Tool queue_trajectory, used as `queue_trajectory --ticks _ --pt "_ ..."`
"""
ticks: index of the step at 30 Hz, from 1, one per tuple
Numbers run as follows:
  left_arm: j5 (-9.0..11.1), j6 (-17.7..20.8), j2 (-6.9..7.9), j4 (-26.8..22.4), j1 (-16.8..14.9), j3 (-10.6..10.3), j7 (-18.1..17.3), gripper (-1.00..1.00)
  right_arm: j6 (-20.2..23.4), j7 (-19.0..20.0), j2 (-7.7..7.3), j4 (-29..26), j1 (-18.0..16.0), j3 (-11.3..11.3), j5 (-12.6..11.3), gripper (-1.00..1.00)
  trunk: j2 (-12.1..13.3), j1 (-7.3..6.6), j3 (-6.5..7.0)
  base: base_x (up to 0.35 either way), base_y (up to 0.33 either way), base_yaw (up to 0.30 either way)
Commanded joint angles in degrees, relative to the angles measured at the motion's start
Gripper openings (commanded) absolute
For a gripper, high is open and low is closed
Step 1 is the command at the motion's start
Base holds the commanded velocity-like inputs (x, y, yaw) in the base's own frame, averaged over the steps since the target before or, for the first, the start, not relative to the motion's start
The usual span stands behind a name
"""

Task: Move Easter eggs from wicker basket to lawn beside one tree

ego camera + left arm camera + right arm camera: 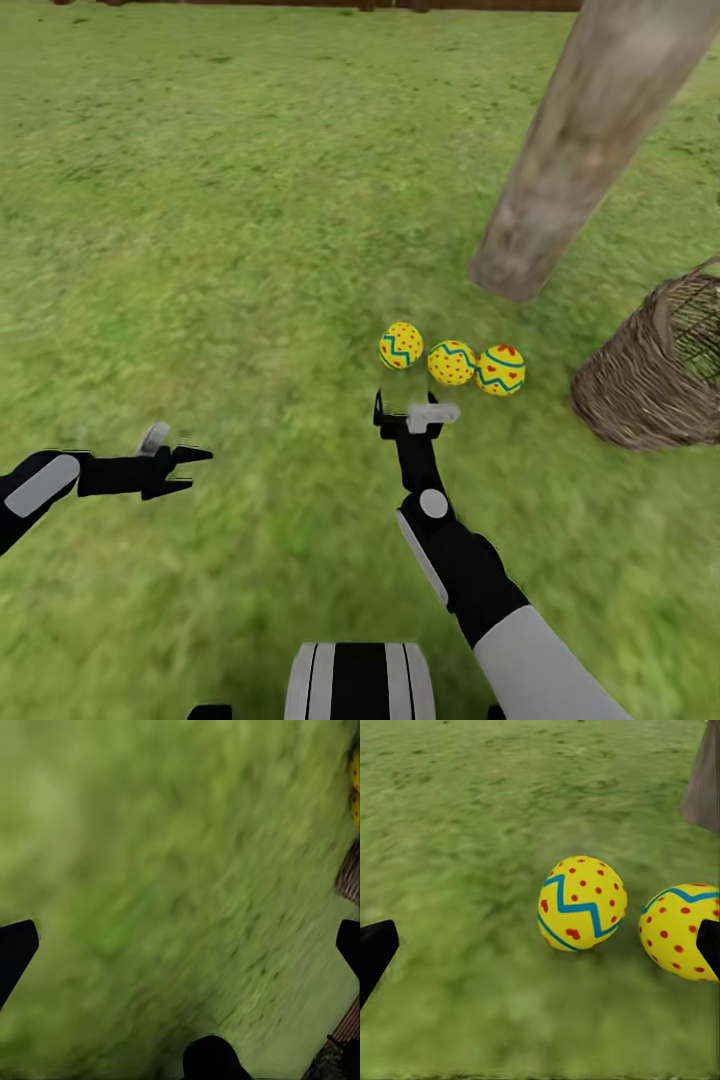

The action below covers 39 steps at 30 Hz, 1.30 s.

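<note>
Three yellow Easter eggs lie in a row on the lawn (220,260): the left egg (401,345), the middle egg (452,362) and the right egg (500,370). They rest just in front of the tree trunk (575,150). The wicker basket (655,370) stands upright to the right of the eggs. My right gripper (407,412) hovers open just short of the eggs, holding nothing. In the right wrist view the left egg (581,904) and the middle egg (679,930) sit on grass ahead of the fingers. My left gripper (185,468) is open over bare grass at the left.
A brown wooden fence (330,4) runs along the far edge of the grass. Open lawn stretches to the left and ahead. My own base (358,680) shows at the bottom of the head view.
</note>
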Motion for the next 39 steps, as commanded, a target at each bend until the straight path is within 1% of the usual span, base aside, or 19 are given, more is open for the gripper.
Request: queue_trajectory --ticks 1,6,11,15,16,17,18,28,34,39 --pt "-0.07 -0.09 0.02 0.09 -0.08 -0.40 -0.43 1.00 -0.24 -0.38 0.02 -0.18 0.15 0.24 -0.12 1.00 0.00 -0.07 0.20 -0.340 0.000 0.000" --pt "-0.07 -0.16 -0.14 0.80 -0.08 -0.53 -0.43 1.00 -0.51 -0.51 0.04 -0.32 0.44 0.56 0.04 1.00 0.07 -0.20 1.30 -0.340 0.000 0.000" --pt "-0.16 -0.41 -0.79 1.52 -0.08 -0.55 -0.45 1.00 -0.56 -0.33 0.01 -0.24 0.48 0.59 0.21 1.00 0.13 -0.32 2.41 -0.340 0.000 0.000" --pt "-0.16 -0.50 -0.85 1.89 -0.08 -0.57 -0.43 1.00 -0.56 -0.29 0.02 0.26 0.48 0.65 0.33 1.00 0.19 -0.43 3.30 -0.342 0.000 0.000" --pt "-0.12 -1.55 -1.22 3.20 -0.08 -1.62 -0.43 1.00 -0.88 -0.35 0.01 0.88 0.48 0.73 0.41 1.00 0.20 -0.45 3.52 -0.342 0.000 0.000" --pt "-0.11 -2.09 -1.38 3.43 -0.08 -1.81 -0.43 1.00 -1.18 -0.35 0.01 0.92 0.48 0.75 0.44 1.00 0.21 -0.48 3.74 -0.342 -0.013 0.000" --pt "-0.16 -3.49 -1.73 4.14 -0.08 -2.11 -0.43 1.00 -1.83 -0.36 0.01 1.30 0.48 0.72 0.76 1.00 0.23 -0.51 3.96 -0.342 -0.030 0.000" --pt "-0.17 -3.60 -1.79 4.20 -0.08 -2.21 -0.43 1.00 -1.97 -0.64 -0.46 1.77 0.48 0.61 0.92 1.00 0.36 -0.76 6.18 -0.343 -0.009 0.000" --pt "-0.22 -3.87 -1.81 6.39 -0.08 -2.33 -0.43 1.00 -1.84 -0.41 -0.50 1.78 0.48 0.68 0.94 1.00 0.44 -0.92 7.51 -0.119 0.000 0.000" --pt "-0.25 -7.27 -2.69 7.90 -0.08 -2.65 -0.45 1.00 -1.89 -0.58 -0.52 1.78 0.48 0.68 0.94 1.00 0.51 -1.05 8.62 -0.016 0.000 0.000"
